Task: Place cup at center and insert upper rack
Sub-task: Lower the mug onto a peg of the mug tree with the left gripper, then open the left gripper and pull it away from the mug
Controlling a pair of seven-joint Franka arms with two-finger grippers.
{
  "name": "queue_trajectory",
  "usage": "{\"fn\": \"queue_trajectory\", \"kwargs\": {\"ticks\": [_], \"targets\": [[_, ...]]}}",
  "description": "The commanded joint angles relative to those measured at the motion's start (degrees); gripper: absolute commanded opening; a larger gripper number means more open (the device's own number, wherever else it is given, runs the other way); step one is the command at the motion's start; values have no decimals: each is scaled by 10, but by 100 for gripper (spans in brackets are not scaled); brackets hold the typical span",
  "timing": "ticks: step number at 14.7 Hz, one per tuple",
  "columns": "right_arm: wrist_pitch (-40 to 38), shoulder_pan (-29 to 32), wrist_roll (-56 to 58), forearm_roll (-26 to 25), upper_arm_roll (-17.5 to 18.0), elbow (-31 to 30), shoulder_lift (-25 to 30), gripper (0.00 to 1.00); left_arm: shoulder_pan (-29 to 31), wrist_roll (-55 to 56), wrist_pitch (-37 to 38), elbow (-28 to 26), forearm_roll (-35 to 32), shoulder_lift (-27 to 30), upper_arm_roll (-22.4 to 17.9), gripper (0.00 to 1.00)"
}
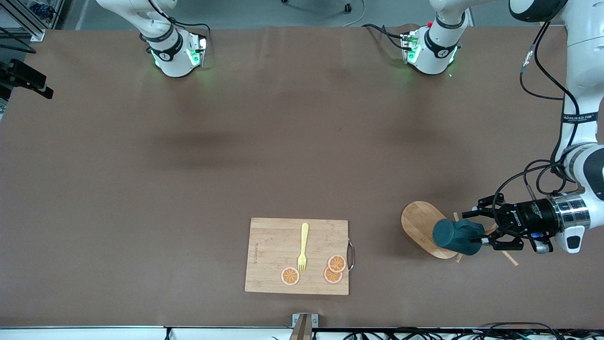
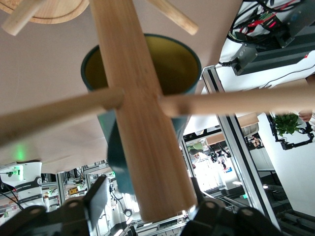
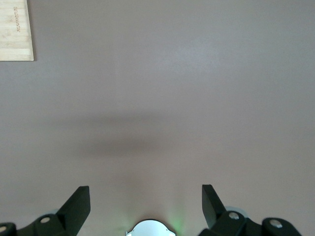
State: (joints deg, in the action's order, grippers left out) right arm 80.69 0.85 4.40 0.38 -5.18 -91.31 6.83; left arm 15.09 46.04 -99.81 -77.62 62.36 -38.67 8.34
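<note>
Toward the right arm's end of the surface (image 1: 141, 189), the right arm is waiting above bare tabletop; its right claw (image 3: 145, 206) is standing wide open and holding nothing. Nearer the front camera, at the middle of the surface, a cutting board (image 1: 273, 257) is carrying a yellow fork (image 1: 303, 248) and three orange slices (image 1: 333, 269). Toward the left arm's end, the rack (image 1: 420, 226) is standing upright, its oval base lying flat on the surface, and the cup (image 1: 455, 236) is lying on its side against the post (image 2: 142, 128), just beside the base. The left claw (image 1: 486, 230) is reaching in level at the cup and post, with fingers parted around the post and not visibly clamping anything. Judged from this layout, neither step appears done: the cup is not standing at the centre, and the rack is not yet inserted.
</note>
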Motion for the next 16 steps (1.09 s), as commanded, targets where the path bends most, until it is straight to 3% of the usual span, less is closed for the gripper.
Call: {"fn": "queue_trajectory", "kwargs": {"ticks": [1,7,12,14,16], "targets": [[6,3,1,9,2,-12,13,100,-20,6,4,-3,-63,53,3,100],[7,3,2,8,3,-12,13,100,-50,20,25,-6,-316,189,22,100],[8,1,3,7,3,-12,13,100,-47,-50,106,-7,-559,250,111,100],[8,1,4,7,3,-12,13,100,-81,-146,113,-24,-614,281,97,100],[8,1,4,6,3,-12,13,100,-150,-217,113,-59,-641,318,30,100]]}}
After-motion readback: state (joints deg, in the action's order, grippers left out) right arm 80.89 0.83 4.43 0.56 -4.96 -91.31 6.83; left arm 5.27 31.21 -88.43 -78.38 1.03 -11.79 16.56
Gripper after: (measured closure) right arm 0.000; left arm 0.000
